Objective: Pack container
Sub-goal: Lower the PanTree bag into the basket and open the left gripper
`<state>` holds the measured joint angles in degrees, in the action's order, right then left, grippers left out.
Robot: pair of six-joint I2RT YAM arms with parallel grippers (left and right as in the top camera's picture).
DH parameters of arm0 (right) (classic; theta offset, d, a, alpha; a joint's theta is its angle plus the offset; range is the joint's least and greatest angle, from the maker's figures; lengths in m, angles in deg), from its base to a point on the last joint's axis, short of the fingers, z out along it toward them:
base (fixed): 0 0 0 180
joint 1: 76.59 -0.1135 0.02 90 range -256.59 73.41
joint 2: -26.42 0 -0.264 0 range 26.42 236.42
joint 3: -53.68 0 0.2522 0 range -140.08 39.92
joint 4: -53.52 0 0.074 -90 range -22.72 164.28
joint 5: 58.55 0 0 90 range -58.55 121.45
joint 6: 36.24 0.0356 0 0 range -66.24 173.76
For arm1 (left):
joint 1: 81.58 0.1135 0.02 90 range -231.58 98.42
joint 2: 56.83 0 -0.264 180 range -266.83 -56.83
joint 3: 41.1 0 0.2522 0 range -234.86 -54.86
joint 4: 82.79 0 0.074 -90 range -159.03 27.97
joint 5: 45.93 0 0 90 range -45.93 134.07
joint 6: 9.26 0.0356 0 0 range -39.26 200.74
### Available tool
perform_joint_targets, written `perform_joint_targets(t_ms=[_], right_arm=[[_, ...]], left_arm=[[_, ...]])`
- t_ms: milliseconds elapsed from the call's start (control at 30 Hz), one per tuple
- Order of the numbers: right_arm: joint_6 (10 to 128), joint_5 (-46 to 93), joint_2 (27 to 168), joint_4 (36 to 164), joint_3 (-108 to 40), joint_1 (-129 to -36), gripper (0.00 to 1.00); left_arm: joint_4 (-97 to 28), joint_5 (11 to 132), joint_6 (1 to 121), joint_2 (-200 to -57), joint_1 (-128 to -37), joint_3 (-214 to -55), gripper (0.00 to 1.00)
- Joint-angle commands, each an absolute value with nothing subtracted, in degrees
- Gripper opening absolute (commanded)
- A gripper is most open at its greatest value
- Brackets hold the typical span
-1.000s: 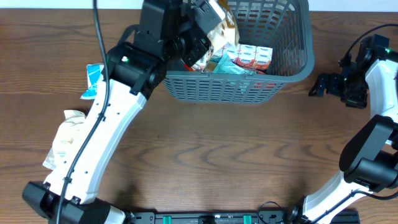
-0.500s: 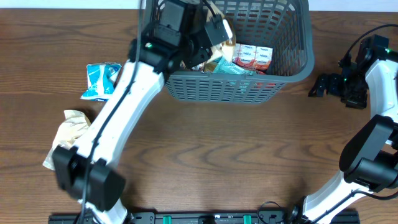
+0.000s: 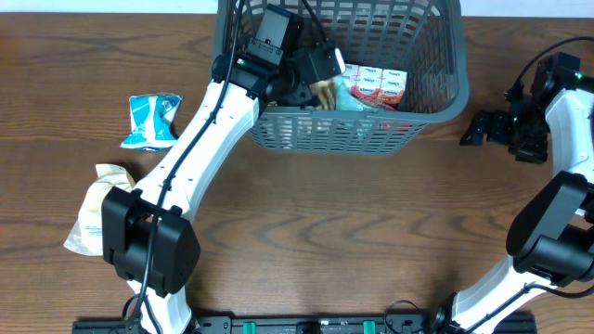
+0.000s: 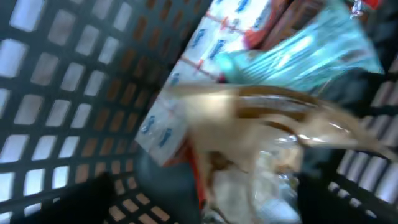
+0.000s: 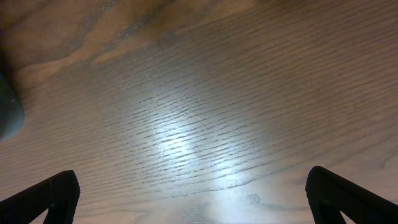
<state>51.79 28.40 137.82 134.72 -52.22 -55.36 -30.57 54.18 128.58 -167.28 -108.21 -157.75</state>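
Overhead view has the container (image 3: 334,134) sitting at the far edge of the wooden surface (image 3: 306,232), roughly centre and a bit to the right. The left arm (image 3: 200,139) reaches up from the near-left side, with the left gripper (image 3: 320,76) inside the container's near-left corner. Right under it there's a tan packet (image 3: 325,93). Beside that, a teal packet (image 3: 351,98) and several red-and-white packs (image 3: 380,83) lie in the container. The left wrist view is a smeary mess (everything is motion-blurred). You can still make out the tan packet filling the middle, the teal packet up top right, the red-and-white packs behind it and the lattice wall around them. Blurry as it is, the left gripper isn't pinching that tan packet but opening around it. Outside the container, on the left of the surface, a blue-and-white packet (image 3: 150,119) lies well apart from the container wall. A cream packet (image 3: 93,206) sits nearer the front edge, just beside the arm's lower section. The right gripper (image 3: 475,128) hangs near the container's right side, not touching it. Its wrist view shows the fingers (image 5: 43,196) spread wide over the wood grain.
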Motion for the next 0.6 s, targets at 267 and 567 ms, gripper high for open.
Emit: perform_joint_targets(t_ms=[267, 567], right_arm=[[51.1, 28.0, 138.2, 134.7, -52.0, -55.8, 0.99], [50.9, 28.0, 138.2, 134.8, -52.0, -55.8, 0.99]], left_arm=[[-29.1, 46.5, 122.0, -155.4, -107.8, -159.5, 0.99], [-27.6, 35.3, 115.7, -138.6, -104.6, -159.5, 0.99]])
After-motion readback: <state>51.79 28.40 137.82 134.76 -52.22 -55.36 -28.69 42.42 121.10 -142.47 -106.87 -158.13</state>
